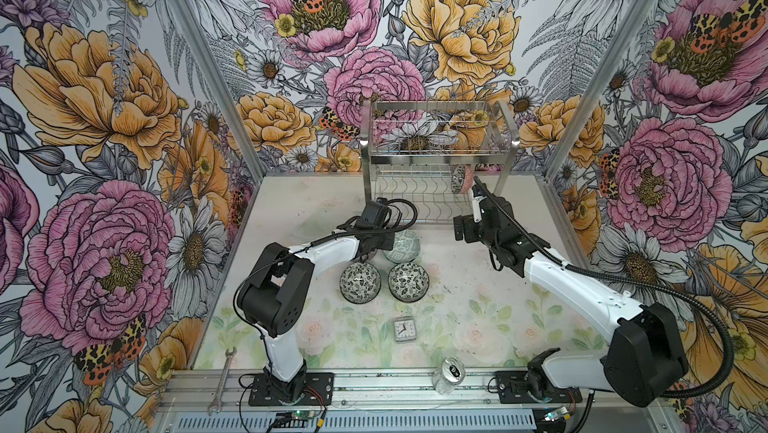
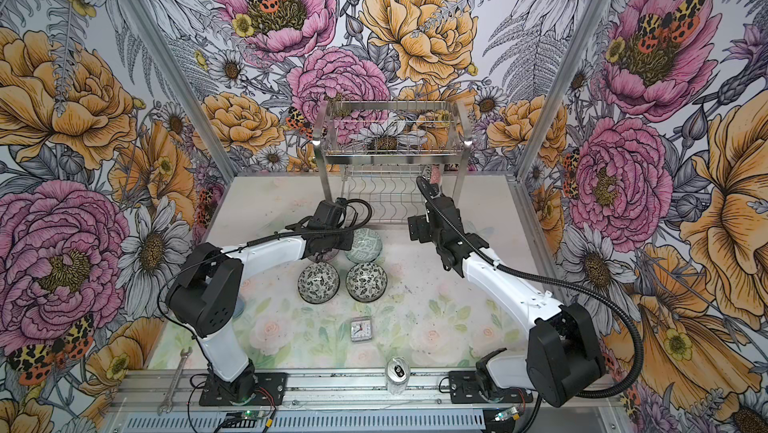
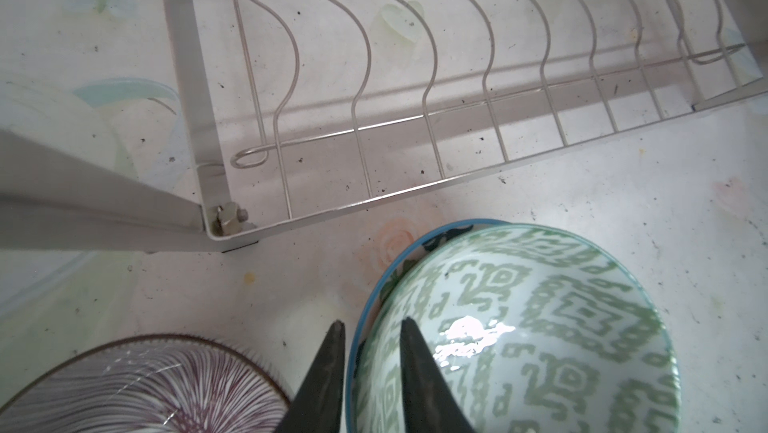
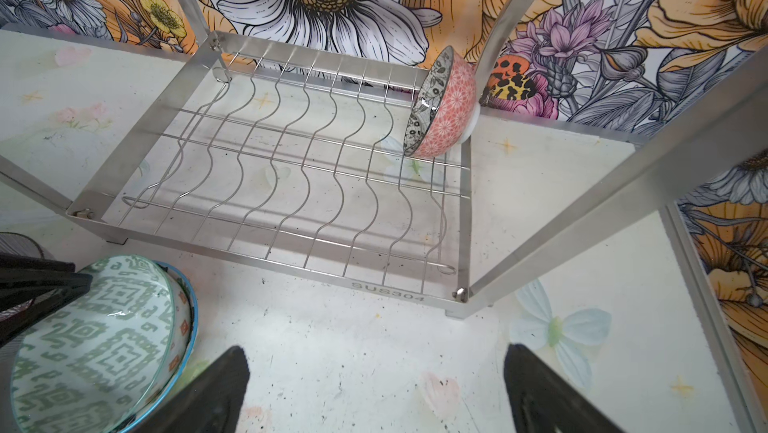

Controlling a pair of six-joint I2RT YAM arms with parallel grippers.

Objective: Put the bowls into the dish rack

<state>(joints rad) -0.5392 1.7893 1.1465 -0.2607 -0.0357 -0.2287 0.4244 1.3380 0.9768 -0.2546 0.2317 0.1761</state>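
The left claw stands narrowly parted astride the rim of the green geometric bowl. One finger is inside it and one is outside, by the blue-rimmed bowl it nests in. Whether the claw pinches the rim I cannot tell. Both top views hide this claw under its wrist. The left wrist view shows it, along with a purple-striped bowl close by.

On the bench the left floral bowl lies at the green bowl's 7 o'clock and the right floral bowl at its 6 o'clock. The dish rack stands at the bench's 12 o'clock.

The right claw gapes wide and empty over bare bench in front of the rack. Its wrist view shows a pink bowl on edge at the 3 o'clock end of the wavy tier, with a pattern on its inside.
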